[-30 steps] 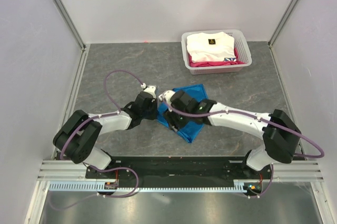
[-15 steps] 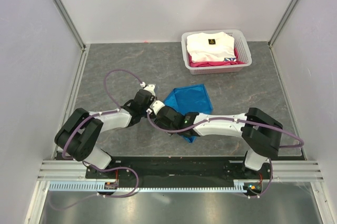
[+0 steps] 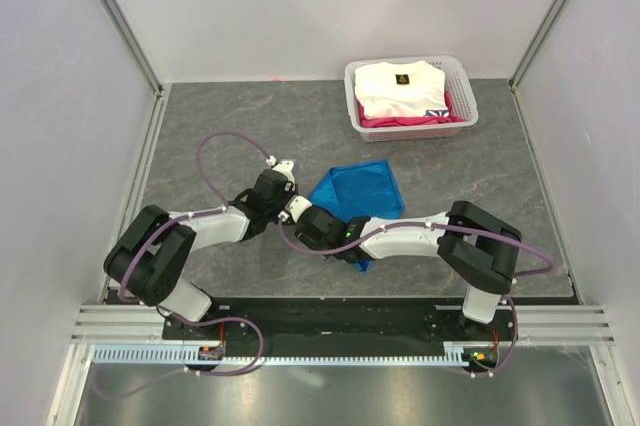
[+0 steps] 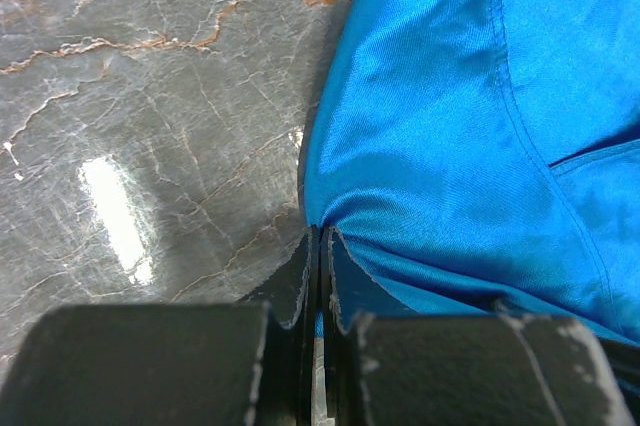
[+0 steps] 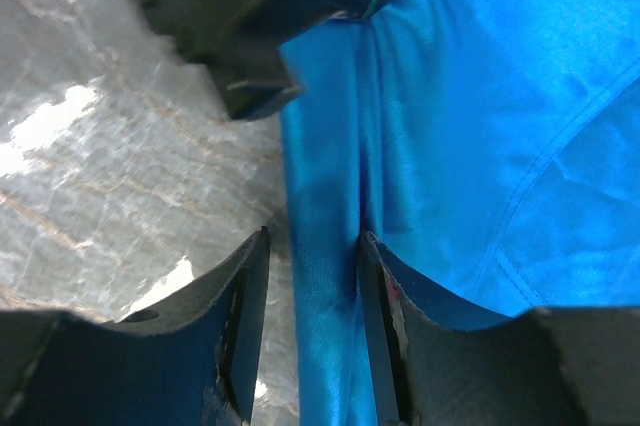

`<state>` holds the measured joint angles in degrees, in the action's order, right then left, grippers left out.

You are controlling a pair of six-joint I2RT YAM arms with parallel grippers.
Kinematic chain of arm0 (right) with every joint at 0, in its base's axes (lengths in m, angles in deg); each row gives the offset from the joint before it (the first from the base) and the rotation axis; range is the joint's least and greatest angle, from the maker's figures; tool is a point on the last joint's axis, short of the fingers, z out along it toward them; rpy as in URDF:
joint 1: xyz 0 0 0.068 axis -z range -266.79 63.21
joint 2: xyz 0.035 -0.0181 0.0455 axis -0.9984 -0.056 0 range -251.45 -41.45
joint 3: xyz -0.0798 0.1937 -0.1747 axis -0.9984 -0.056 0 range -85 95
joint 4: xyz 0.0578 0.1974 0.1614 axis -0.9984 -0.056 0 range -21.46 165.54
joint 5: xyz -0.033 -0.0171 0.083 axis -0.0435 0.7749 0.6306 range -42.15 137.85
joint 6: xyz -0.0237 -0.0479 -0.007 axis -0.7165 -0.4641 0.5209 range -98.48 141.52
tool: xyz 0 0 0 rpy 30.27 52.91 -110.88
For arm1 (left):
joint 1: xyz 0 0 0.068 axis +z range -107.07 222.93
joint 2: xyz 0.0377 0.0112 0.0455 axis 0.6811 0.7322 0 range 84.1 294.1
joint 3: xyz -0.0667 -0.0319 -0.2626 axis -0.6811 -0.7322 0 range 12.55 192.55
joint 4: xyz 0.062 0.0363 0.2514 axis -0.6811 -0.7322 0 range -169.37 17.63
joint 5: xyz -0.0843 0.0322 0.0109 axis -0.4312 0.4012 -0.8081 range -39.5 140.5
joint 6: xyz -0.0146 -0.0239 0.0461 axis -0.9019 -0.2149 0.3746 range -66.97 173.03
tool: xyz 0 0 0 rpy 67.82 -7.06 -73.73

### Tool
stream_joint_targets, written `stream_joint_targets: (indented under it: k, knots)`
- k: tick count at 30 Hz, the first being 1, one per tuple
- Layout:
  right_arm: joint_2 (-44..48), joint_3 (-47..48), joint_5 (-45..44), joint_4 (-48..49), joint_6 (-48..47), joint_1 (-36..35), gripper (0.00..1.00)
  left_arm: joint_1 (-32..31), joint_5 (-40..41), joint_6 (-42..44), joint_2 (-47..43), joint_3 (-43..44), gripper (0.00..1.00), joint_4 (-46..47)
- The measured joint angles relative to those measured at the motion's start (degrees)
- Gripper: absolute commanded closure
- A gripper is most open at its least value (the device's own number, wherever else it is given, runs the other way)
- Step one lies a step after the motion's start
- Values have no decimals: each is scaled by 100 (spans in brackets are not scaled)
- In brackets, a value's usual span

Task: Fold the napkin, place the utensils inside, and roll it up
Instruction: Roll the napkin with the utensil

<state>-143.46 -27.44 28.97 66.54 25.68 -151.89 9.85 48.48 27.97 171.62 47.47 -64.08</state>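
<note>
Spreading between plain white walls (image 3: 330, 6) with aluminium corner posts, a grey marbled table (image 3: 220, 116) with faint rust-coloured veins carries everything. A white perforated plastic basket (image 3: 414, 132) stands at its far right corner and holds folded clothes, a white garment (image 3: 400, 86) on top of a pink one (image 3: 375, 122).

A bright blue thin cloth napkin (image 3: 365, 191) lies near the middle of the table, a little toward the near edge. Its near corner pokes out below the right arm in the overhead view. The wrist views show overlapping layers with stitched hems.

The left tool (image 4: 320, 238) is low at the napkin's left edge, fingers pressed together and clamped on a pinch of the blue cloth, which pulls into creases there. Just beside it, the right tool (image 5: 312, 239) has its fingers apart, straddling a raised ridge of the napkin; a sliver of table shows beside the left finger (image 5: 245, 316). The left tool's dark body fills the top of that view, blurred.
</note>
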Motion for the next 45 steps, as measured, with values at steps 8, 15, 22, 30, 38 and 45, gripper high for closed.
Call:
stream_joint_targets:
  k: [8,15,22,30,38,45]
  knots:
    - [-11,-68,382,216,85,267,70,46,-151,-2,-59,-79,98,52]
    - [-20,-96,728,315,101,361,90,179,-372,-109,-278,-249,69,-44]
    - [96,-260,1773,533,203,728,97,356,-400,-267,-1080,-568,45,-393]
    - [79,-275,3624,284,435,1368,99,376,-271,-431,-2312,-1211,20,-490]
    - [-385,133,5036,-273,549,1773,100,376,-588,-684,-2575,-1631,20,-332]
    - [-811,455,5803,-549,638,1987,100,376,-949,-933,-2197,-1751,37,101]
